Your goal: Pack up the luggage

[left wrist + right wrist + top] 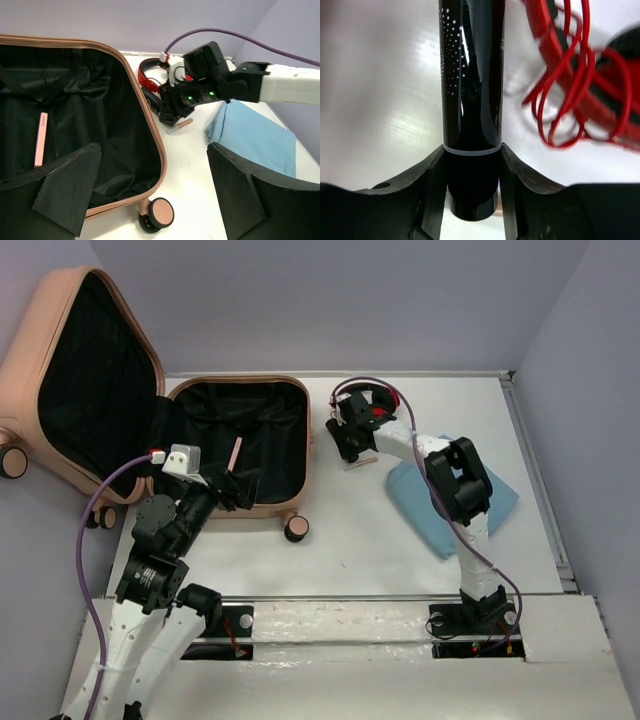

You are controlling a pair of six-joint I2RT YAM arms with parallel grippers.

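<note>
The peach-pink luggage [235,445] lies open at the left, its lid [90,380] propped up at its left, black lining showing [85,115]. A thin pink stick [233,454] lies inside it [41,137]. My left gripper [236,490] is open and empty over the case's front edge. My right gripper [350,443] is shut on a glossy black cylinder [470,75] with white dots, low over the table just right of the case; the gripper [472,155] pinches it at its white ring. The cylinder also shows in the left wrist view [150,97].
Red headphones with a red cable [378,403] lie behind the right gripper [570,75]. A folded blue cloth [410,495] lies at the right [255,135]. A small tan stick [181,125] lies by the right gripper. A case wheel [161,212] sticks out at the front.
</note>
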